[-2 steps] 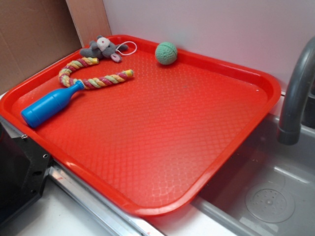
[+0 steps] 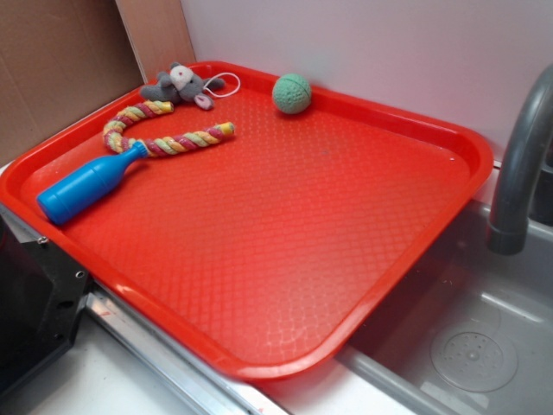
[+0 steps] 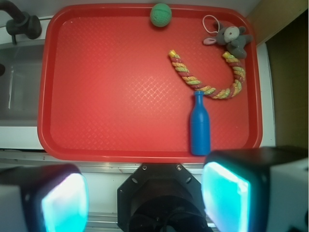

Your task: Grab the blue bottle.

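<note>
In the wrist view the pincer [image 3: 145,193] hangs high over the near edge of the red tray [image 3: 53,92], its two pads spread wide with nothing between them. The green ball [image 3: 160,15] sits at 12 o'clock. The blue bottle [image 3: 199,126] lies at 4 o'clock, neck touching the rope toy [image 3: 207,87]; a grey mouse toy [image 3: 231,38] lies at 2 o'clock.
</note>
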Controlling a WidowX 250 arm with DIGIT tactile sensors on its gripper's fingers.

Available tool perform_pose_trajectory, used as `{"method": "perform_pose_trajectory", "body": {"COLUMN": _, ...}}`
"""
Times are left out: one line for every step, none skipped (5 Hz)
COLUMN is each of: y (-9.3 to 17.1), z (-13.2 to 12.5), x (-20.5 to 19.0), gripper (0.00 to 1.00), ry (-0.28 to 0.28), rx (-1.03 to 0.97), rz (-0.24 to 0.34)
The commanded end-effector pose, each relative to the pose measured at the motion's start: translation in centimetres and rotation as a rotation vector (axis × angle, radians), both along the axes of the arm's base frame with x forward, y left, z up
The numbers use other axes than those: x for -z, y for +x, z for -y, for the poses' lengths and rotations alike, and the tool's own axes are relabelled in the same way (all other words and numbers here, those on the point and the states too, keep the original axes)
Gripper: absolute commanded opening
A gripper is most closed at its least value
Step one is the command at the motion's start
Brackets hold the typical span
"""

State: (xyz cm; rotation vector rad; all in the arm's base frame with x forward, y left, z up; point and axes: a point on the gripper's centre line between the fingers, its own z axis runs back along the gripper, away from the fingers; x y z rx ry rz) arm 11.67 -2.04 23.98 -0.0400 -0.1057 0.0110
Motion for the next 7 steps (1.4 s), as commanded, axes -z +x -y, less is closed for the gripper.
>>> {"method": "perform_pose_trajectory", "body": {"y": -0.6, "z": -3.2, "x": 2.7, "gripper": 1.0, "ry": 0.066, "rx": -0.013, "rz": 0.095}}
{"method": "perform_pose_trajectory", "body": {"y": -0.6, "z": -4.8, "x": 4.5, "gripper": 1.0, "ry": 0.074, "rx": -0.023, "rz": 0.093}}
{"method": "perform_pose_trajectory", "body": {"y": -0.5, "z": -6.4, "x": 7.5, "gripper": 1.0, "ry": 0.071, "rx": -0.07, "rz": 0.088}}
{"method": "perform_pose_trajectory", "body": {"y": -0.5, "z": -7.1, "x": 10.4, "gripper": 1.0, "ry": 0.082, "rx": -0.101, "rz": 0.085}}
{"method": "perform_pose_trajectory", "body": {"y": -0.3, "z": -8.1, "x": 13.5, "gripper": 1.0, "ry": 0.076, "rx": -0.13, "rz": 0.066}}
{"method": "perform_pose_trajectory", "body": {"y": 0.1, "z": -8.7, "x": 16.5, "gripper": 1.0, "ry": 0.066, "rx": -0.154, "rz": 0.058}}
{"method": "perform_pose_trajectory", "body": {"y": 0.1, "z": -8.8, "x": 18.7, "gripper": 1.0, "ry": 0.1, "rx": -0.149, "rz": 0.03}}
